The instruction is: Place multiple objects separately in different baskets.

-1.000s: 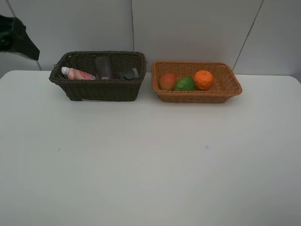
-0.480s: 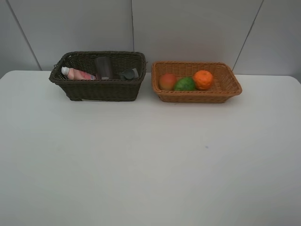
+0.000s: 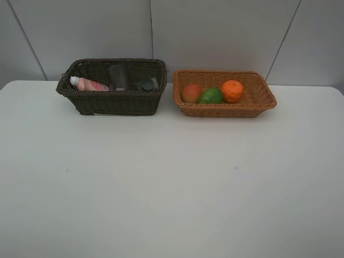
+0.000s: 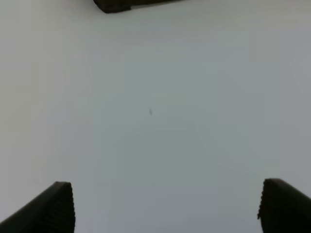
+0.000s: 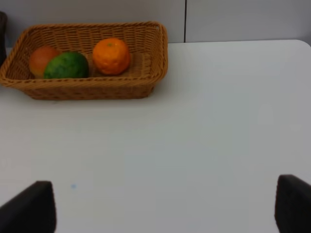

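Left arm gone from the exterior view since a second ago, bottles and cup in dark basket (image 3: 110,102), fruit in tan basket (image 3: 226,110); left gripper (image 4: 165,206) wide, empty, dark basket far ahead; right gripper (image 5: 165,206) wide, empty, orange (image 5: 111,56) well beyond fingertips.

Two wicker baskets: one dark brown basket (image 3: 112,102), one light tan basket (image 3: 226,109).

Three fruits: one peach-like fruit (image 3: 191,92), one green fruit (image 3: 211,96), one orange (image 3: 232,90).

Two bottles: one pink bottle (image 3: 88,84), one dark bottle (image 3: 147,84).

One translucent cup (image 3: 118,77).
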`<state>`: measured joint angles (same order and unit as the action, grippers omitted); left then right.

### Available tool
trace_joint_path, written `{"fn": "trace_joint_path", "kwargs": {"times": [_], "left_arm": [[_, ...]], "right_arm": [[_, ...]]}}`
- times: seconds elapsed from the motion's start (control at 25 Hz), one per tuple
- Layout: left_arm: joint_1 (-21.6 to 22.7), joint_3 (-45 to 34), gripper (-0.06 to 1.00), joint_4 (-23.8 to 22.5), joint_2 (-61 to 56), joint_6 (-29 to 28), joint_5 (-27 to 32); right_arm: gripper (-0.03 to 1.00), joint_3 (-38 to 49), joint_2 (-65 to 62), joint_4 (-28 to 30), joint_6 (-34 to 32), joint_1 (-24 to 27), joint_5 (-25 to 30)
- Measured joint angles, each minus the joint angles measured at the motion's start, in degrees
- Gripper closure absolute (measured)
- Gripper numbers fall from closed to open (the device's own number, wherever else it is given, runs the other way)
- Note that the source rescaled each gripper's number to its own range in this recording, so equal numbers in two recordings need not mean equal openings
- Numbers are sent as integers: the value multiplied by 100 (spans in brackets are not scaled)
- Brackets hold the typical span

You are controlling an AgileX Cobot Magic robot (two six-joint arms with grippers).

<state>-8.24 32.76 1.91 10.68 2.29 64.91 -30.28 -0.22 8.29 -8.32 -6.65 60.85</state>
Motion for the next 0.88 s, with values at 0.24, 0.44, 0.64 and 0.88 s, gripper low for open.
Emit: {"fn": "trace_joint_path", "kwargs": {"times": [0.24, 0.44, 0.64, 0.88], "left_arm": [[0, -303, -4, 117, -411, 1, -247], [0, -367, -4, 149, -647, 1, -377], [0, -367, -4, 155, -856, 1, -389], [0, -373, -4, 160, -1103, 1, -400]], "right_arm": [[1, 0, 0, 0, 0, 0, 0], [1, 0, 0, 0, 0, 0, 0], [1, 0, 0, 0, 0, 0, 0], [1, 0, 0, 0, 0, 0, 0]]}}
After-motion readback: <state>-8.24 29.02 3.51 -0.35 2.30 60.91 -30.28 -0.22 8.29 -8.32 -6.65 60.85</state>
